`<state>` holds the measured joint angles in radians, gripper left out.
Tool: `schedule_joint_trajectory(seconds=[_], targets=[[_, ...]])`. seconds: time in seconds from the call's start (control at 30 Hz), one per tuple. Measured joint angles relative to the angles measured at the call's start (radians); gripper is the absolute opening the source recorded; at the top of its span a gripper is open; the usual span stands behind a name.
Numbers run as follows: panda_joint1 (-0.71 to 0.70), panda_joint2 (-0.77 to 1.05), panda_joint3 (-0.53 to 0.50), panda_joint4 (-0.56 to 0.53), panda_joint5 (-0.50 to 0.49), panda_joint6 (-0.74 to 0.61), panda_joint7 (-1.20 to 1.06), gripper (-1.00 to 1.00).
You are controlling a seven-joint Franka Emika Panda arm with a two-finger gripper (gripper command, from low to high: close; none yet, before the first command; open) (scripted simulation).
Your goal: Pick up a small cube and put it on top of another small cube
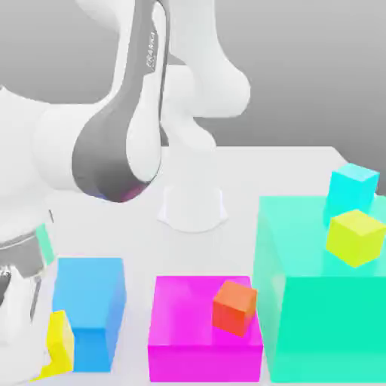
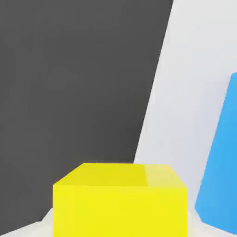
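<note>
A small yellow cube [image 1: 60,341] [image 2: 120,200] sits at the exterior view's lower left, beside a blue block. My gripper [image 1: 29,332] hangs right next to this cube, partly covering its left side, and whether it holds the cube cannot be told. In the hand view the yellow cube looms very close. A small orange-red cube [image 1: 235,305] rests tilted on a magenta block [image 1: 188,335]. On the tall teal block [image 1: 324,317] stand a small cyan cube [image 1: 353,188] and a yellow-green cube [image 1: 356,237].
The blue block [image 1: 89,309] [image 2: 222,157] stands just to the exterior view's right of the yellow cube. The robot's base [image 1: 193,203] sits at the table's middle back. The hand view has the table's edge [image 2: 152,115] running close by the yellow cube.
</note>
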<state>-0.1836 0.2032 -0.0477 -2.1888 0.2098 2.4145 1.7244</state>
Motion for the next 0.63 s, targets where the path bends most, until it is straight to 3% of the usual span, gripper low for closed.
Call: schedule_joint_trajectory(seconds=[0.37, 0.53, 0.57, 0.63], targets=[[0.213, -0.339, 0.140, -0.319, -0.166, -0.034, 0.436, -1.00], [0.217, -0.245, 0.155, -0.376, -0.207, 0.111, 0.490, -1.00], [0.218, -0.227, 0.155, -0.382, -0.208, 0.135, 0.491, 1.00], [0.219, -0.227, 0.155, -0.382, -0.208, 0.135, 0.491, 1.00]])
